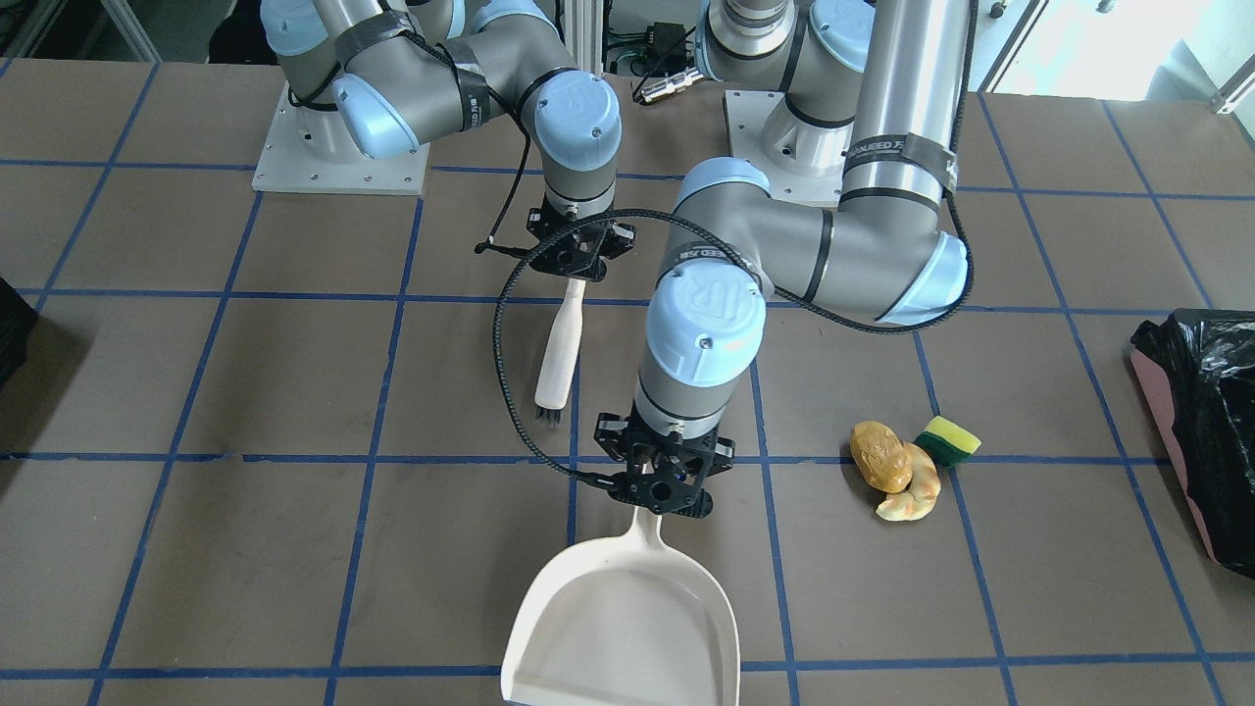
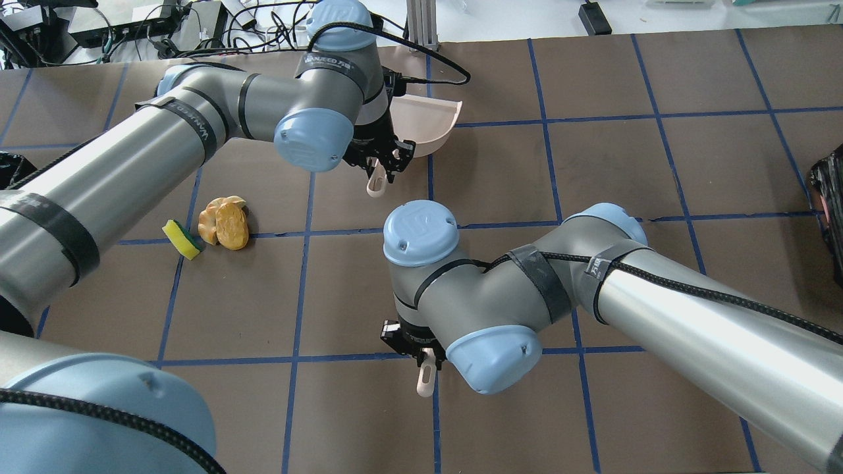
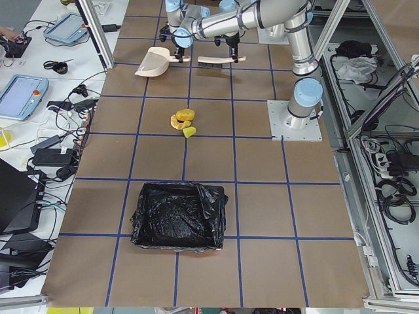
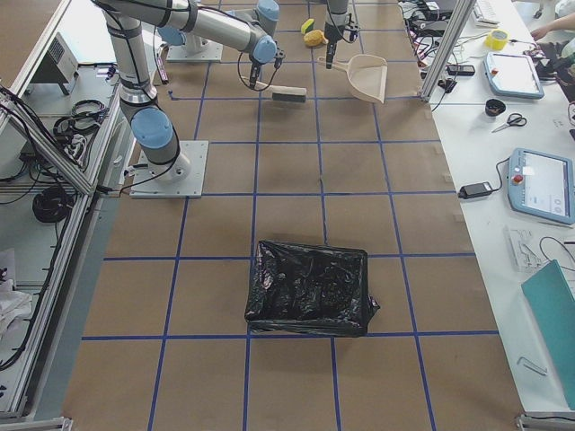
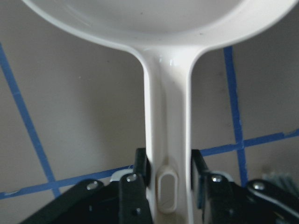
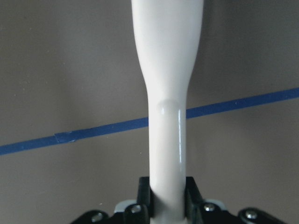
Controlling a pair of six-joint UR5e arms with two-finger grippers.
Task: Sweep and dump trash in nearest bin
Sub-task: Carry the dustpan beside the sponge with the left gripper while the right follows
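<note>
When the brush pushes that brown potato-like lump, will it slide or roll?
Probably rolls unevenly: the brown lump looks rounded but oblong. It lies against the croissant piece, so both would likely shift together. The flat-sided sponge nearby should slide instead.

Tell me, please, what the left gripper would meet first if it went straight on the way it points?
The left gripper points down, shut on the dustpan handle, so probably the table beneath; gap unclear.
</note>
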